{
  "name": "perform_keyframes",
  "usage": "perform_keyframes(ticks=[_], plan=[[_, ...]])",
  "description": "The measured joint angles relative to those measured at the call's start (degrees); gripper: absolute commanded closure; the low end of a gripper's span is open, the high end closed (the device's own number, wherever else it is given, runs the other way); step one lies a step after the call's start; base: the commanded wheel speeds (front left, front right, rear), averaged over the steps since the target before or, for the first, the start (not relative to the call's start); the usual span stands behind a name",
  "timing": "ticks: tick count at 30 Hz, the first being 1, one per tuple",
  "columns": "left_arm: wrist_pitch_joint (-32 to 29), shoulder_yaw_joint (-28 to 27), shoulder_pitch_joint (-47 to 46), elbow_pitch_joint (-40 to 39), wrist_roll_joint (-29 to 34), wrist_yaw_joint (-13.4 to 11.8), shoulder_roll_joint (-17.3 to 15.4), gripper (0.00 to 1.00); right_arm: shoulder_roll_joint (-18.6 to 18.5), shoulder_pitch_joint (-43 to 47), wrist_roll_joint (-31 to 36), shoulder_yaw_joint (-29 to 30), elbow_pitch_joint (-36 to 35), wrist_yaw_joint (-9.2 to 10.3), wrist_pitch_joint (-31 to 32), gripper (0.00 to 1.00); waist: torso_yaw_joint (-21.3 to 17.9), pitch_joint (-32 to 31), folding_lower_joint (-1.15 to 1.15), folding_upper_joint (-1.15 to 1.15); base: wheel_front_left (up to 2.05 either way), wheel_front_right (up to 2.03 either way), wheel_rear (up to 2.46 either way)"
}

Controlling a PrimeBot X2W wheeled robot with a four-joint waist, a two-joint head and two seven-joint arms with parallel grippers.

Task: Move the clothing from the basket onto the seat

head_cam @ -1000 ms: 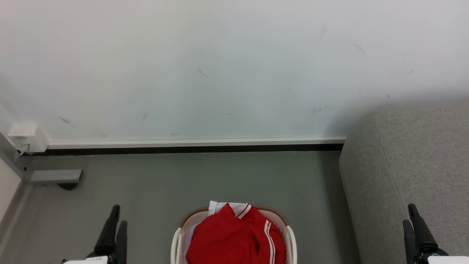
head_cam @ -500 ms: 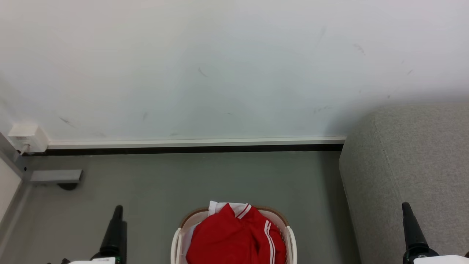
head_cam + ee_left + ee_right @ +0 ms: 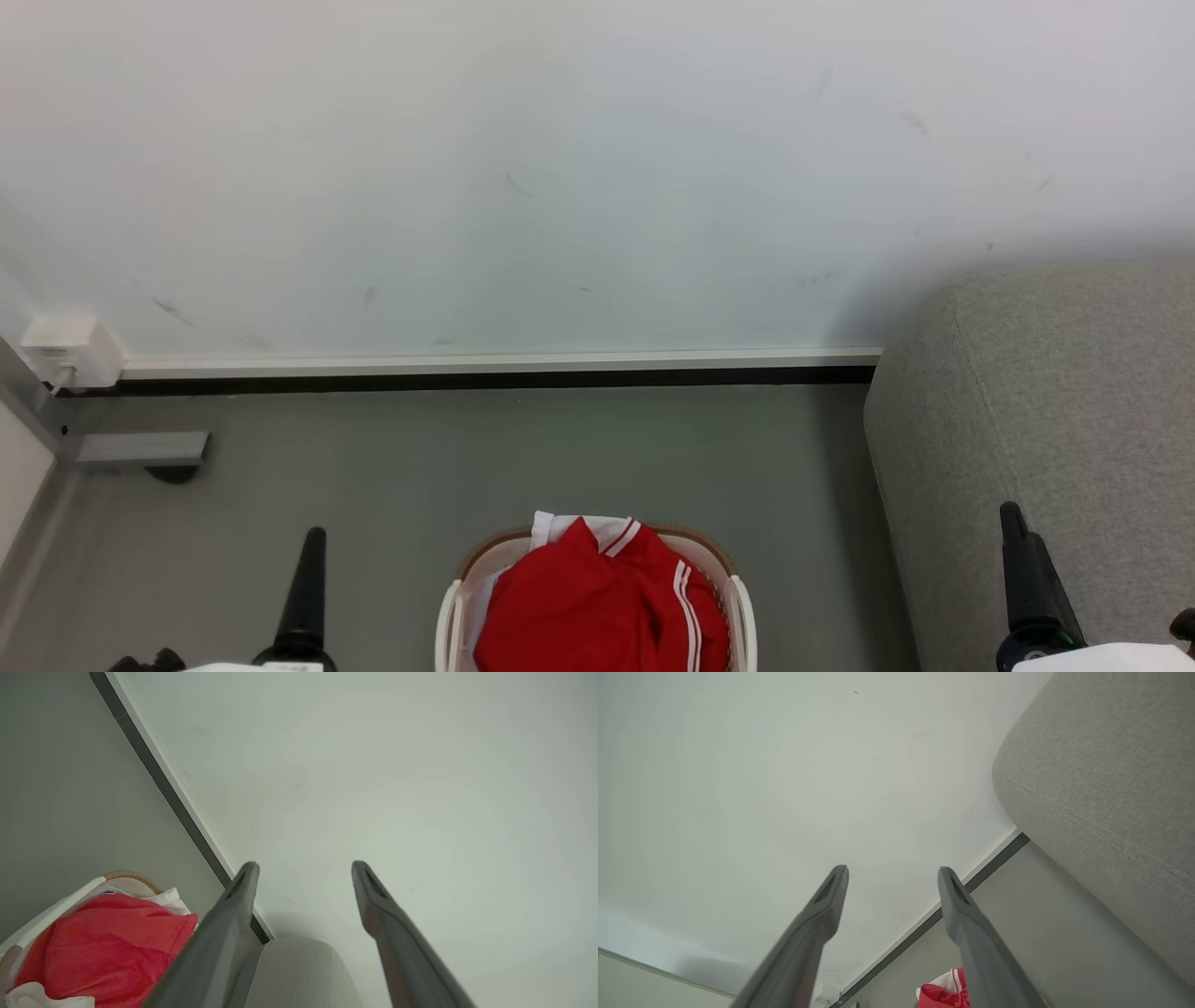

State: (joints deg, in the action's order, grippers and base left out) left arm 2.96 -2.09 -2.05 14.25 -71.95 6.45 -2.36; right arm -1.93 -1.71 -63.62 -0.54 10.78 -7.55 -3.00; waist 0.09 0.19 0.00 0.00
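The clothing (image 3: 588,607), bright red with thin white stripes and white trim, is heaped in the white basket (image 3: 743,597) at the bottom centre of the head view. The grey seat (image 3: 1055,392) rises at the right. My left gripper (image 3: 314,551) stands on the basket's left and my right gripper (image 3: 1013,527) in front of the seat, both above floor level and touching nothing. In the left wrist view the left gripper (image 3: 304,865) is open, with the clothing (image 3: 103,942) at lower left. In the right wrist view the right gripper (image 3: 893,871) is open beside the seat (image 3: 1101,779).
A white wall with a white and black baseboard (image 3: 485,369) runs across behind the grey floor (image 3: 523,457). A white socket box (image 3: 70,350) and a grey metal foot (image 3: 140,448) sit at the far left. The seat's side stands close to the basket's right.
Both grippers have turned at the wrist, so each now shows as a single edge-on finger. The left drifted right and the right drifted left. Basket and clothing have not moved.
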Motion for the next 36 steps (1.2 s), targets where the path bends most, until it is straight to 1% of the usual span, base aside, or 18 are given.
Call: perform_keyframes(ticks=[16, 20, 29, 36], plan=[[2.8, -0.6, 0.7, -1.8, 19.6, -0.7, -0.1, 0.0, -0.1, 0.2, 23.3, 0.4, -1.7, 0.0, -3.0, 0.0, 0.0, 0.1, 0.0, 0.0, 0.0, 0.0, 0.0], [3.6, -0.8, 0.9, -2.1, 25.7, -0.7, -0.1, 0.0, -0.2, 0.2, 28.6, 0.3, -1.7, 0.0, -3.6, 0.0, 0.0, 0.1, 0.0, 0.0, 0.0, 0.0, 0.0], [5.2, -0.7, 1.6, -4.0, 39.3, -0.6, -0.7, 0.0, -0.2, 0.2, 36.6, 0.2, -1.6, 0.0, -5.0, 0.0, 0.1, 0.2, 0.0, 0.0, 0.0, 0.0, 0.0], [6.1, -0.1, 2.6, -4.8, 46.3, -1.3, -1.9, 0.0, -0.3, 0.2, 41.5, 0.6, -0.8, 0.0, -6.0, 0.0, 0.1, 0.3, 0.0, 0.0, 0.0, 0.0, 0.0]])
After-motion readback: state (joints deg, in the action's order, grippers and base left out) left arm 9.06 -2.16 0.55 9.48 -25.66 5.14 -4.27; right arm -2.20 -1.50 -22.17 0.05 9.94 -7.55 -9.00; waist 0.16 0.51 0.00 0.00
